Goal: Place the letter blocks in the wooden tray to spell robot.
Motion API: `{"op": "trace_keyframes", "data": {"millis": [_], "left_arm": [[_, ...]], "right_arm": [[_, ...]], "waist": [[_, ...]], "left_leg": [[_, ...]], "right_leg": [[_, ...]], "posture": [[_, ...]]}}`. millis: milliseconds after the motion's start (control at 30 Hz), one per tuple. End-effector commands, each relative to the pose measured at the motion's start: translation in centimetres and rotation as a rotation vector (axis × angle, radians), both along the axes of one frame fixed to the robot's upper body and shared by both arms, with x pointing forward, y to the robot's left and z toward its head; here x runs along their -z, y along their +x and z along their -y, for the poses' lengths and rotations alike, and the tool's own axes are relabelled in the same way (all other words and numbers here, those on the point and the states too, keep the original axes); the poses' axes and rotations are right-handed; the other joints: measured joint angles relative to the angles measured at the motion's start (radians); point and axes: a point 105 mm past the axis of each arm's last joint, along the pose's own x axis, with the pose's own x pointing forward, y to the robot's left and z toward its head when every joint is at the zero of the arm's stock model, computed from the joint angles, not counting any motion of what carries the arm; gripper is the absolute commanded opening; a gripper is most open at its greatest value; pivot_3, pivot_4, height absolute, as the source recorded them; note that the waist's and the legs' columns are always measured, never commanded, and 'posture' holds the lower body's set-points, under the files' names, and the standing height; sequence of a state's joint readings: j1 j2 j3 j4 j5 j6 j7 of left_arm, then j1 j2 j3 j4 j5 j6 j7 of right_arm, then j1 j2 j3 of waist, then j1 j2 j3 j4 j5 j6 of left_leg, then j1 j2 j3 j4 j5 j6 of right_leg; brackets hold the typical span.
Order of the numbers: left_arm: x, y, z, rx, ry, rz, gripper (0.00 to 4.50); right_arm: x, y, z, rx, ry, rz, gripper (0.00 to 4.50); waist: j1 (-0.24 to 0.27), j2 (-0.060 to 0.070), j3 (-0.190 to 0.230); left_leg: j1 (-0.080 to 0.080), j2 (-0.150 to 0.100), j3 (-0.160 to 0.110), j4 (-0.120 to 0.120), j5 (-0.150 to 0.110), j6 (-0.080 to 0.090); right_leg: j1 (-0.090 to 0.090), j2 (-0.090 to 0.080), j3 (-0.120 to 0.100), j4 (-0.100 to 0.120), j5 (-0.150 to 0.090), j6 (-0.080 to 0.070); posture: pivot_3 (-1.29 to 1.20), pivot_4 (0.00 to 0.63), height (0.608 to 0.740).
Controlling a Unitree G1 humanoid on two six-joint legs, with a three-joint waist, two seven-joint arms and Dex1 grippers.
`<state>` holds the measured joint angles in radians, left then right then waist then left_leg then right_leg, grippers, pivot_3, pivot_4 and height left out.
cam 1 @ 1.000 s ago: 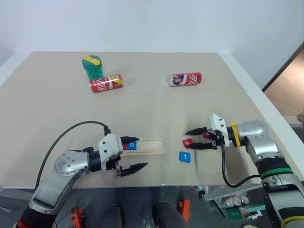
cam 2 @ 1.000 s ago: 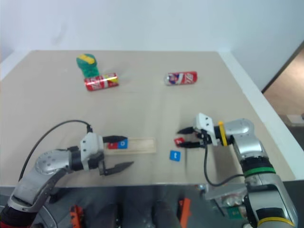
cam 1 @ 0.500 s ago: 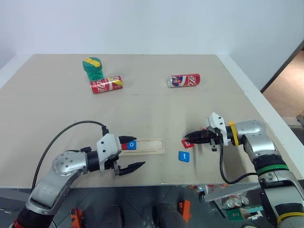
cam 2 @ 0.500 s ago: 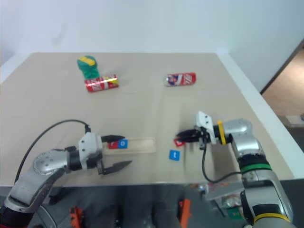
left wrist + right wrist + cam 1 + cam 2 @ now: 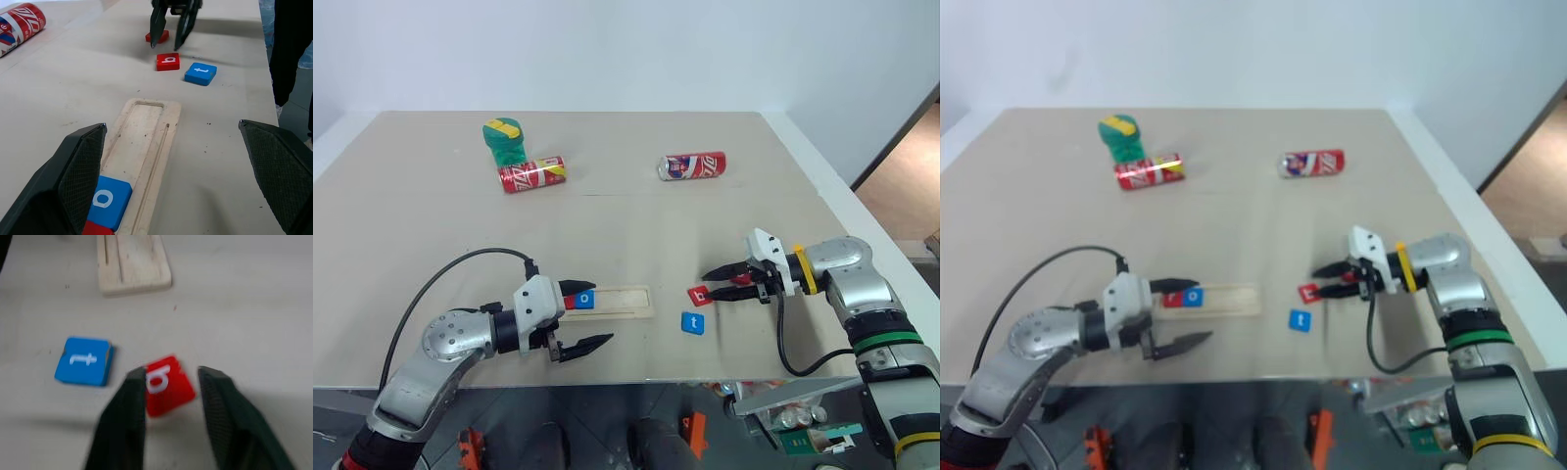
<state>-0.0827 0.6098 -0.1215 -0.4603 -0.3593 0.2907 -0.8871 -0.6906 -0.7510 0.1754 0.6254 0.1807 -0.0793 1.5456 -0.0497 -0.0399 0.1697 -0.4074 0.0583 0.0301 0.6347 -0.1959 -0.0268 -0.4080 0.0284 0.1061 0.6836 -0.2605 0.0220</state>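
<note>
**Right gripper poised by the red b tile**

The right gripper (image 5: 718, 284) has its fingers parted, empty, their tips just beside the red b block (image 5: 700, 295), which lies flat on the table (image 5: 626, 225). The blue t block (image 5: 693, 323) sits near it, and another red block (image 5: 157, 36) lies under the right gripper. The wooden tray (image 5: 625, 300) holds a red block (image 5: 570, 303) and a blue o block (image 5: 585, 300) at its left end — the rest of the groove is bare. The left gripper (image 5: 592, 315) hovers wide open and empty over that left end. Two red cans (image 5: 532, 172) lie far back.
</note>
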Motion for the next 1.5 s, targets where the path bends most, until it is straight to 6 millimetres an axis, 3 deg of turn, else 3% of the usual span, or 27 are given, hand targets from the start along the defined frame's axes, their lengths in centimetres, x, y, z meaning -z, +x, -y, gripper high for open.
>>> {"op": "trace_keyframes", "data": {"millis": [33,100,567,600,1033,1500], "left_arm": [[-0.8,-0.1,0.2,0.013,-0.008,0.039,4.5],[-0.9,-0.2,0.2,0.013,-0.006,0.041,4.5],[-0.7,-0.3,-0.1,-0.007,0.007,0.038,4.5],[-0.7,-0.3,-0.1,-0.008,0.007,0.037,4.5],[-0.3,-0.3,-0.3,-0.018,0.022,0.03,4.5],[-0.9,0.2,-0.2,-0.017,-0.022,0.017,4.5]], "right_arm": [[-1.2,-0.1,-0.2,-0.075,-0.019,0.022,3.34],[-1.2,-0.1,-0.2,-0.078,-0.019,0.022,3.95],[1.0,0.6,-1.3,-0.09,-0.02,0.077,3.95],[1.0,0.6,-1.3,-0.087,-0.014,0.084,3.47],[1.7,1.2,-1.0,0.121,0.084,0.026,3.47],[1.6,-0.1,-0.5,0.078,0.048,0.074,3.47]], "waist": [[-0.001,0.0,0.0],[0.0,0.0,0.0],[0.0,0.002,0.002],[0.0,0.002,0.002],[-0.001,0.002,0.002],[0.001,0.002,0.002]], "left_leg": [[0.0,0.0,0.0,0.0,0.0,0.0],[0.0,0.0,0.0,0.0,0.0,0.0],[0.0,0.0,0.0,0.0,0.0,0.0],[0.0,0.0,0.0,0.0,0.0,0.0],[0.001,0.0,0.001,0.001,0.0,0.0],[0.001,0.0,0.002,0.0,0.0,0.0]], "right_leg": [[0.0,0.0,0.0,0.0,0.0,0.0],[0.0,0.0,0.0,0.0,0.0,0.0],[0.0,0.0,0.0,0.0,0.002,0.004],[0.0,0.0,0.0,0.0,0.002,0.004],[0.001,0.0,0.001,0.0,0.002,0.0],[0.001,0.0,0.002,0.0,0.001,0.002]], "posture": [[0.0,0.15,0.74],[0.0,0.15,0.74],[0.0,0.15,0.74],[0.0,0.15,0.74],[0.0,0.15,0.74],[0.0,0.15,0.74]]}}
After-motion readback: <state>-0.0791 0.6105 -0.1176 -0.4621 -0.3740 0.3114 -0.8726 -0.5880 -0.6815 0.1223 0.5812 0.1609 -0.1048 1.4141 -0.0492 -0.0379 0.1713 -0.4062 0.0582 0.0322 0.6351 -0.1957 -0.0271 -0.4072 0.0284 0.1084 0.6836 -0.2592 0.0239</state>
